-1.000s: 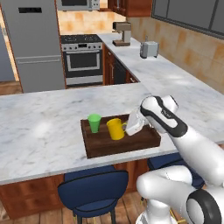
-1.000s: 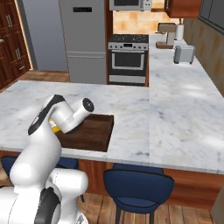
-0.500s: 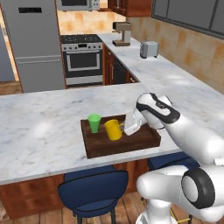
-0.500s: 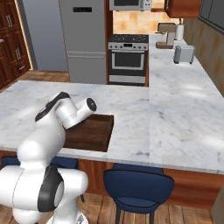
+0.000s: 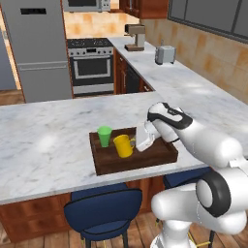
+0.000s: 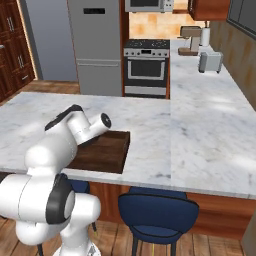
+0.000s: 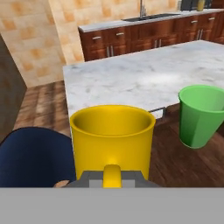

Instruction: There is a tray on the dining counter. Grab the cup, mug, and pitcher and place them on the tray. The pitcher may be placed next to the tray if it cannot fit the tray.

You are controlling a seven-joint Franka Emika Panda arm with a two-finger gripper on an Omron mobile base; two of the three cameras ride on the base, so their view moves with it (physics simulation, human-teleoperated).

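Observation:
The dark brown tray (image 5: 160, 154) lies on the dining counter (image 5: 48, 140) near its front edge. On its left part stands the green cup (image 5: 104, 136), also seen at the right of the hand view (image 7: 202, 114). Just right of the cup is the yellow mug (image 5: 124, 146), over the tray; I cannot tell whether it rests on it. My gripper (image 5: 136, 144) is shut on the mug's handle (image 7: 112, 174), and the mug (image 7: 112, 135) sits close in the hand view. In the right base view my arm hides the vessels and part of the tray (image 6: 107, 150). A small yellowish thing (image 7: 200, 5) stands on the far sink counter, too small to tell whether it is the pitcher.
Blue stools (image 5: 102, 206) (image 6: 157, 212) stand under the counter's front edge. A toaster (image 5: 164, 54) and a coffee machine (image 5: 134, 36) sit on the back counter, with the stove (image 5: 92, 68) and fridge (image 5: 36, 46) behind. A sink counter (image 7: 144, 18) lies beyond.
My hand has shifted a little to the left over the tray, bringing the mug closer to the green cup. The gripper has stayed shut on the handle.

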